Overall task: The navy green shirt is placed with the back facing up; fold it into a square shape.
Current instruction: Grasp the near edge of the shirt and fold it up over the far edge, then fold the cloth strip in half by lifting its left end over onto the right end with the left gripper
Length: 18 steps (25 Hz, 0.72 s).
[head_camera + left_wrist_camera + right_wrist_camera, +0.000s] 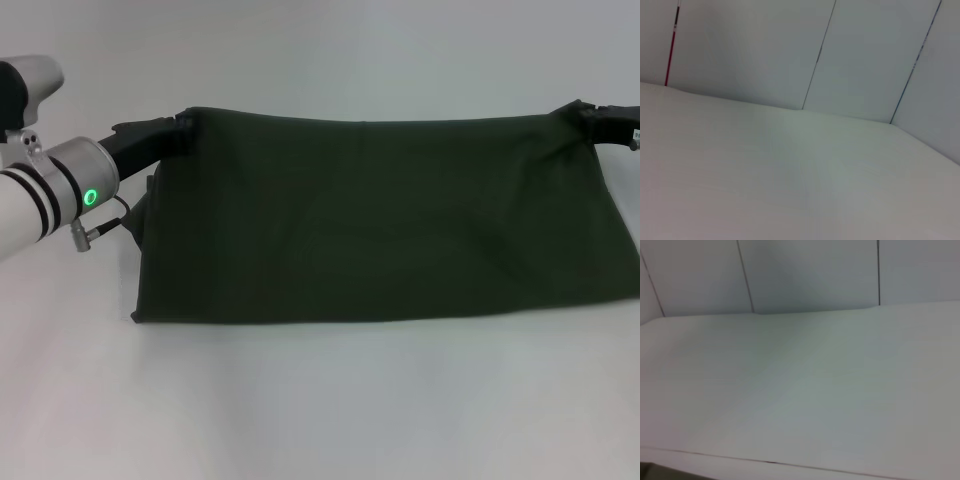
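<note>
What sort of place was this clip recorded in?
Likely a lab-style test bench: a plain white table, pale panelled walls behind, and only the navy green shirt, held between the left gripper and right gripper.

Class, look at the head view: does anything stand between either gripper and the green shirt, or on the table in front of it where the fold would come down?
Nothing visible does. The left gripper and right gripper each pinch a top corner of the shirt. The table in front of it shows bare white surface.

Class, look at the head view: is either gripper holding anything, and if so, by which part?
Both hold the navy green shirt: the left gripper at its upper left corner, the right gripper at its upper right corner.
</note>
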{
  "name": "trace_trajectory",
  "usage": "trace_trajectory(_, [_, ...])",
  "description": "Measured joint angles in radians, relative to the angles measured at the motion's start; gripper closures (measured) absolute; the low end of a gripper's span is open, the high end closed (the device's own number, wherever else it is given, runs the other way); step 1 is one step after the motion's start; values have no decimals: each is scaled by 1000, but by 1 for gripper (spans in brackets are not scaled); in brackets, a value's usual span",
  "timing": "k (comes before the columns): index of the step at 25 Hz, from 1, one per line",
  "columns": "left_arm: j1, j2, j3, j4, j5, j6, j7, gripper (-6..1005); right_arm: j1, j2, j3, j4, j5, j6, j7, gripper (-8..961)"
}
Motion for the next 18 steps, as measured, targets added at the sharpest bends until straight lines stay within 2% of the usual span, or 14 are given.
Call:
trace_trajectory(7, [-2,-4,0,-12,-36,-24,3,874,8,12,-44,-5,2,63,-2,904])
trace_trajectory(10, [-1,-5,0,-19,-80,-57,4,870,9,29,-50,-38,20,104,-4,904])
trace_trajectory(12, [3,-5,0,-20,-96,-67,4,867,8,42,-51,-59,49,136,-16,837])
trace_trajectory(15, [17,-5,-1,-18,-120,-67,4,639,4,48,-51,-76,78,150,-28,737])
trace_trajectory(18, [39,-3,-1,-11,-150,-26,3,517,-7,39,-52,-78,81,114,-9,605])
